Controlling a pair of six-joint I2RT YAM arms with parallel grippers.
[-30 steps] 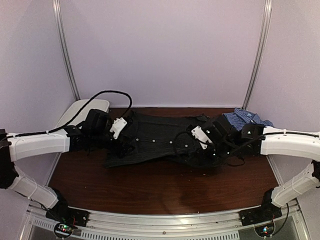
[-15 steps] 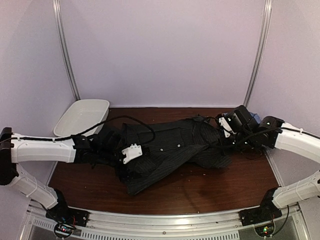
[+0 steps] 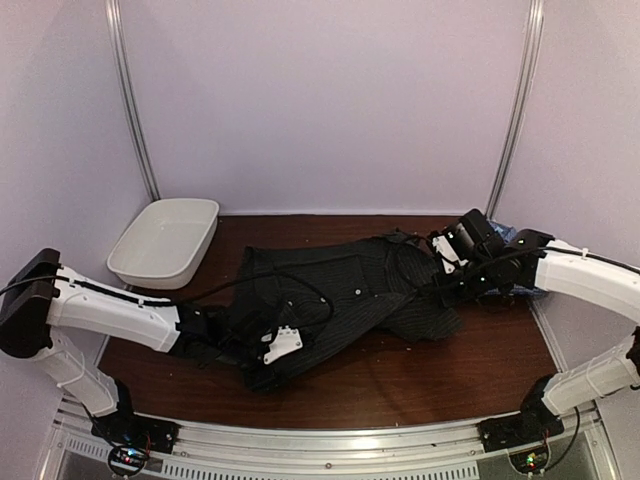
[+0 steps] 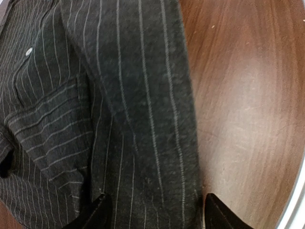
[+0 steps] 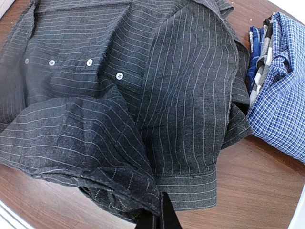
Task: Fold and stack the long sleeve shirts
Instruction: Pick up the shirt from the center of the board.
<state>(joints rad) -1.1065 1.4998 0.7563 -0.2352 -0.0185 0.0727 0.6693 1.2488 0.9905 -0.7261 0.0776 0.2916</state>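
Black shirt (image 3: 350,290) crumpled on tabletop (image 3: 420,385). Left jaws spread over its near fold. Right jaws pressed together, pinching its edge. Checked shirt (image 5: 281,90) lies just beside.

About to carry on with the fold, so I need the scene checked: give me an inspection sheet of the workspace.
Surface: brown wooden table, no spills seen.
Job's things: black striped shirt rumpled across the middle; checked shirt folded at the far right.
Clutter: empty white tub, far left.
Left jaws: apart, astride the black striped shirt's edge.
Right jaws: shut on its cloth.
Cables: black cable looped over the black striped shirt.
Surroundings: plain pale walls, metal posts.
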